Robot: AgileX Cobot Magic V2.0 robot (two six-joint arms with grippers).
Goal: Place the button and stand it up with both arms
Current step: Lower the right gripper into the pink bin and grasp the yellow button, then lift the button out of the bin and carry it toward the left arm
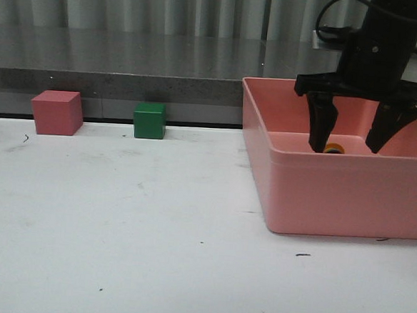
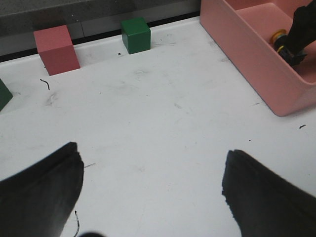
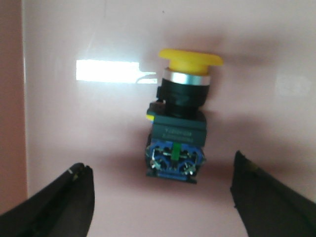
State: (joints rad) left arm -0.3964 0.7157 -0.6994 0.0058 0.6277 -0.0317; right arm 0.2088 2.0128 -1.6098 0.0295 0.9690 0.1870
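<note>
The right gripper (image 1: 349, 147) hangs inside the pink bin (image 1: 335, 190) with its jaws wide apart and nothing held, fingers straddling the button (image 3: 180, 118). The button lies on its side on the bin floor, its long axis flat along the floor, cap pointing away from the fingers and contact block towards them. It has a yellow mushroom cap, silver ring, black collar and body, and a blue block. The left gripper (image 2: 150, 190) hovers over the white table (image 1: 117, 229), spread open and empty.
</note>
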